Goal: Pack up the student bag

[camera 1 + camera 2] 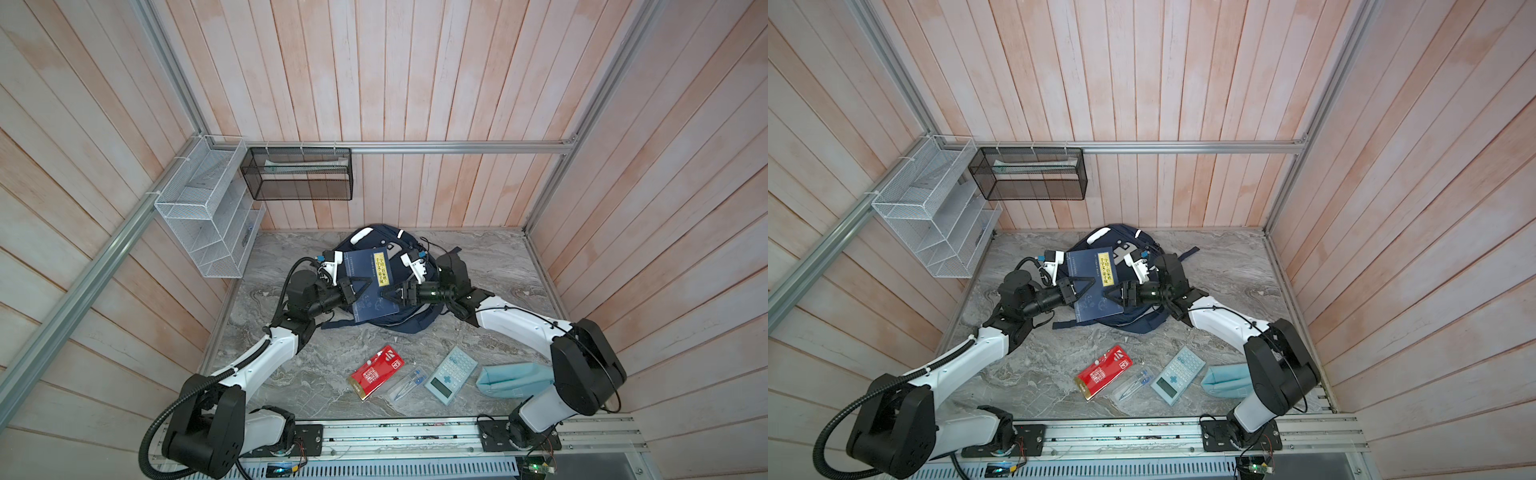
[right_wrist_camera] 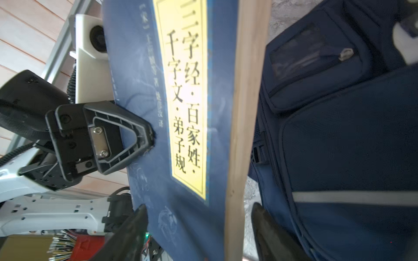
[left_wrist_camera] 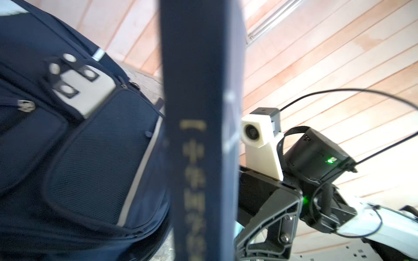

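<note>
1. Student bag (image 1: 392,326): navy backpack lying on the far middle of the table, its top toward the far wall. A strap (image 1: 334,324) trails out to the left on its near side. The wrist views show a white patch (image 3: 84,90) with dark buttons and a grey reflective stripe (image 2: 352,197) on the front.
2. Book (image 1: 371,286): dark blue cover with a yellow title label in Chinese characters. It is held over the bag between the two grippers, cover facing up in both top views. Whether it touches the bag cannot be told.
3. Left gripper (image 2: 149,137): clamped on the book at its spine side, from the left. One finger is pressed onto the cover.
4. Right gripper (image 1: 384,296): jaws parted, straddling the book's page edge from the right. A gap shows beside the pages, so nothing is grasped.
5. Table (image 1: 291,365): grey marbled top.
6. Red packet (image 1: 376,372): flat, near middle of the table, well apart from the bag.
7. Clear pen pack (image 1: 409,383): just right of the red packet.
8. Calculator (image 1: 451,374): light blue, just right of the pen pack.
9. Pouch (image 1: 513,380): light blue and soft, near right, beside the right arm.
10. White wire rack (image 1: 203,216): on the left wall.
11. Black mesh basket (image 1: 299,174): hung on the far wall.
</note>
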Controlling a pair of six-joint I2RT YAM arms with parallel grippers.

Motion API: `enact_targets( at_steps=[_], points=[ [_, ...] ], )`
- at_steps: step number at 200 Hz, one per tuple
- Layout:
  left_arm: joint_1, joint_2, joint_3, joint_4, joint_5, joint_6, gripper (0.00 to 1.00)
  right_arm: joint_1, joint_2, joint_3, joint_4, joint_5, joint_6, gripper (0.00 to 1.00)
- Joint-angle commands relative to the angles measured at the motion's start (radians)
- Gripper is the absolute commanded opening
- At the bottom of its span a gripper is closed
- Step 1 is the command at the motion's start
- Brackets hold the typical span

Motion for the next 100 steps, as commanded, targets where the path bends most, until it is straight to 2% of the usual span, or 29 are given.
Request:
enact_targets(
  at_steps=[1, 21, 36, 42, 53, 59, 62, 68, 83, 100],
  points=[
    [-0.051, 0.079, 0.066, 0.205, 0.107, -0.073, 0.00, -0.034, -0.059, -0.058, 0.125, -0.063, 0.004, 0.77],
    [-0.096, 0.167, 0.122, 0.275, 0.146, -0.113, 0.00, -0.041, -0.113, -0.100, 0.148, -0.063, -0.022, 0.76],
    [-0.110, 0.231, 0.156, 0.328, 0.176, -0.145, 0.00, -0.083, -0.163, -0.162, 0.206, -0.049, 0.022, 0.72],
    [-0.112, 0.256, 0.167, 0.349, 0.190, -0.161, 0.00, -0.104, -0.180, -0.189, 0.234, -0.046, 0.041, 0.64],
    [-0.117, 0.302, 0.199, 0.364, 0.214, -0.174, 0.00, -0.139, -0.201, -0.228, 0.264, -0.042, 0.064, 0.45],
    [-0.122, 0.324, 0.219, 0.359, 0.227, -0.173, 0.07, -0.154, -0.211, -0.242, 0.275, -0.052, 0.068, 0.31],
    [-0.125, 0.336, 0.226, 0.355, 0.233, -0.171, 0.11, -0.163, -0.216, -0.246, 0.273, -0.058, 0.068, 0.20],
    [-0.128, 0.355, 0.249, 0.329, 0.243, -0.152, 0.25, -0.176, -0.228, -0.254, 0.263, -0.059, 0.058, 0.00],
    [-0.130, 0.387, 0.297, 0.195, 0.234, -0.063, 0.56, -0.206, -0.277, -0.275, 0.211, -0.019, 0.033, 0.00],
    [-0.135, 0.398, 0.367, -0.088, 0.093, 0.132, 0.78, -0.266, -0.368, -0.307, 0.132, 0.045, 0.034, 0.00]
  ],
)
